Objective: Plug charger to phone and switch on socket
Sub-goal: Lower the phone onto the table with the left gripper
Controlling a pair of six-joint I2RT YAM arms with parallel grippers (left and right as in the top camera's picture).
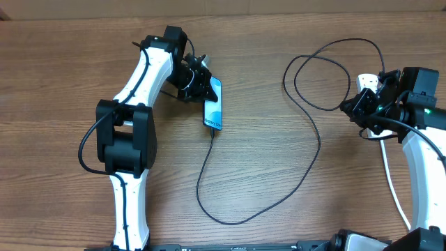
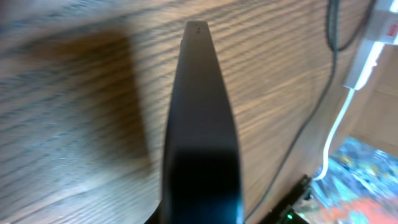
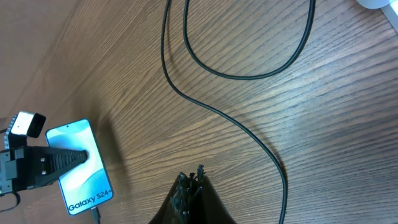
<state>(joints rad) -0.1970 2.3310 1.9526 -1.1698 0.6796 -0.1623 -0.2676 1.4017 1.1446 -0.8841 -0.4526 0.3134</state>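
Now my left hand (image 3: pixel 73 157) is clenched, its fingers together and hanging above the far end of the phone (image 1: pixel 214 106), which sits on the tabletop (image 1: pixel 56 70) left of the middle, toward the far edge; the charger (image 1: pixel 320 143) meets the phone's near end and loops right to the socket (image 1: pixel 366 81) toward the far right corner; my right hand (image 3: pixel 193 180) is clenched on nothing, beside the socket.

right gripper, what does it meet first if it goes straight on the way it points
Probably the charger cable lying across its path; depth is unclear, so the wooden table could come first.
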